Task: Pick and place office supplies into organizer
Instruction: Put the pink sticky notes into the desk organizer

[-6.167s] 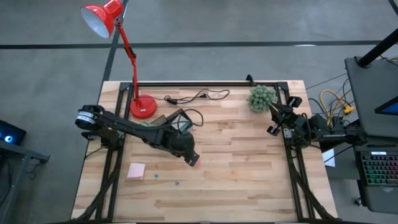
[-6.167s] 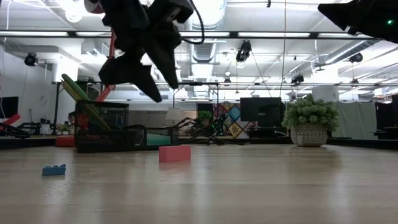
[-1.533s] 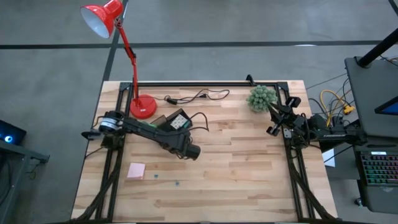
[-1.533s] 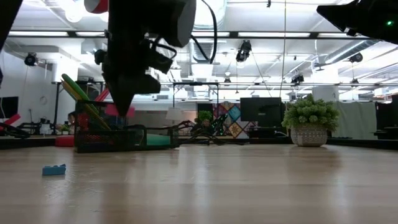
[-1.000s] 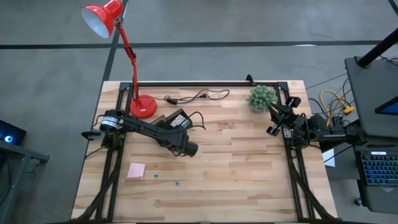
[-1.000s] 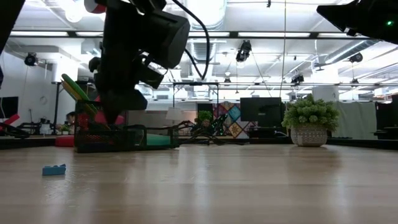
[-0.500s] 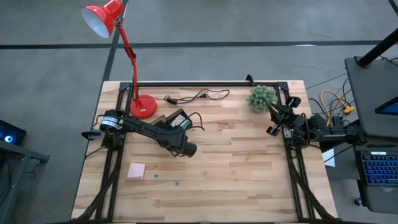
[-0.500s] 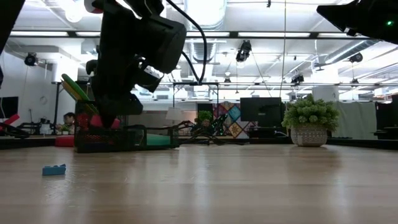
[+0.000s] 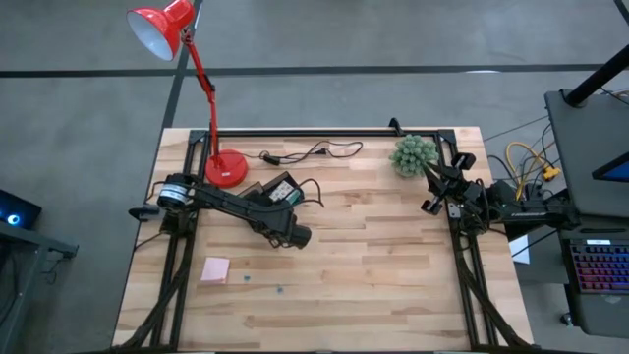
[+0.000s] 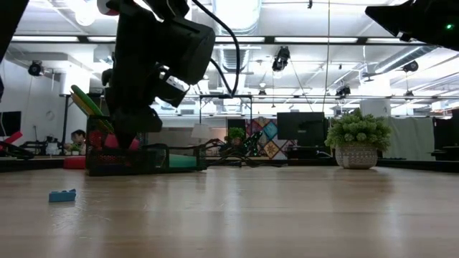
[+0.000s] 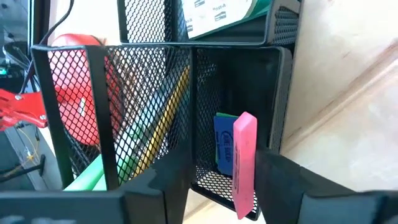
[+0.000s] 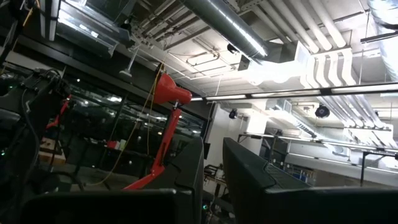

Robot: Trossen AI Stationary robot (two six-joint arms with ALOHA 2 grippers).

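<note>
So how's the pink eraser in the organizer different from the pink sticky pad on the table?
The pink eraser stands on edge inside the black mesh organizer; the pink sticky pad lies flat on the bare table. The eraser is a narrow slab, the pad square. The eraser sits right at the left gripper; the pad lies apart from it. Both are pink.

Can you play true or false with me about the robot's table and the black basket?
1. A pink eraser stands inside the black mesh organizer. True.
2. The pink sticky-note pad is inside the organizer. False: it lies on the table, near the front left.
3. The right gripper is at the organizer. False: it is at the table's right edge; the left gripper is at the organizer.
4. A small blue piece lies on the table. True.
5. The lamp is green. False: it is red.
</note>
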